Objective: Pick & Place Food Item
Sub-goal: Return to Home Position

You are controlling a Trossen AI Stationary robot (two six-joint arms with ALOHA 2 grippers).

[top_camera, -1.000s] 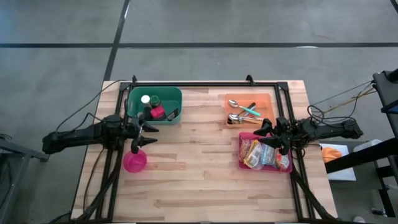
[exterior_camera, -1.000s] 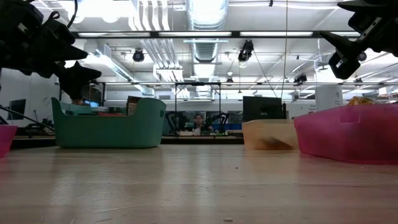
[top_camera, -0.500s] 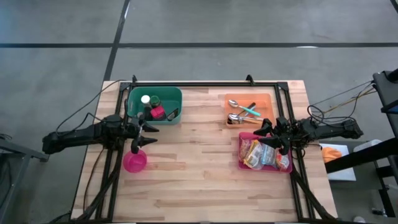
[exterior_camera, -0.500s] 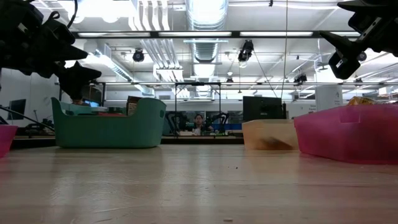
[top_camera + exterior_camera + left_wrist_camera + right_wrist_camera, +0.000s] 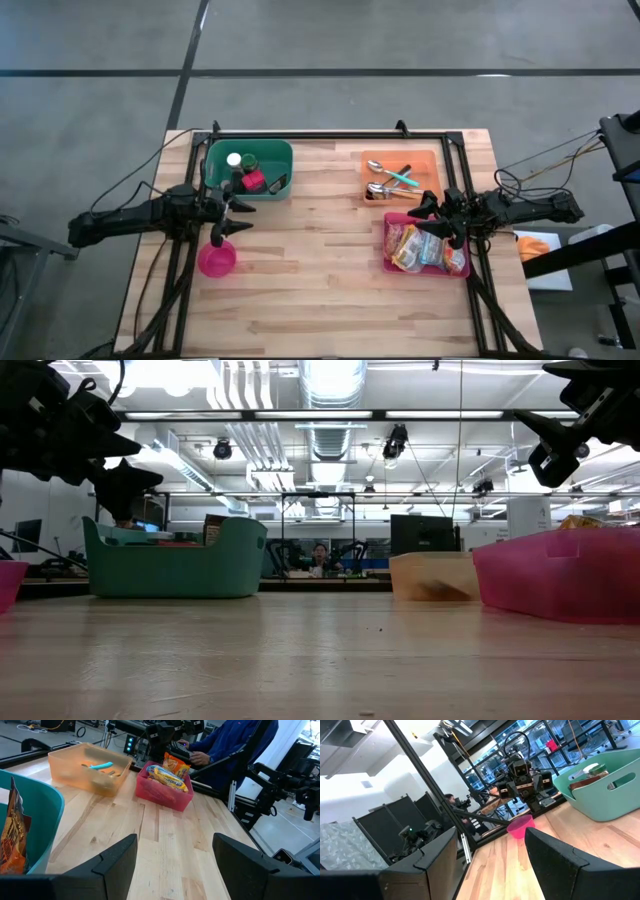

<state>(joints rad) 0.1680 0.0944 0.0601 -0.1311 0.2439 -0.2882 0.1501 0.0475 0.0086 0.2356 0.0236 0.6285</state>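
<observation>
While both arms hang over the table's sides, you see the left gripper (image 5: 238, 213) spread, empty, beside the green bin (image 5: 250, 144), and the right gripper (image 5: 425, 212) spread between the orange bin (image 5: 400, 153) and the pink bin (image 5: 425, 272), which holds snack packets (image 5: 420, 248).

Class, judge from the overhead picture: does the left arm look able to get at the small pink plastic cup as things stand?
Probably yes. The left gripper hangs open close to the small pink plastic cup, which stands alone on the bare wooden table, with nothing between them.
</observation>
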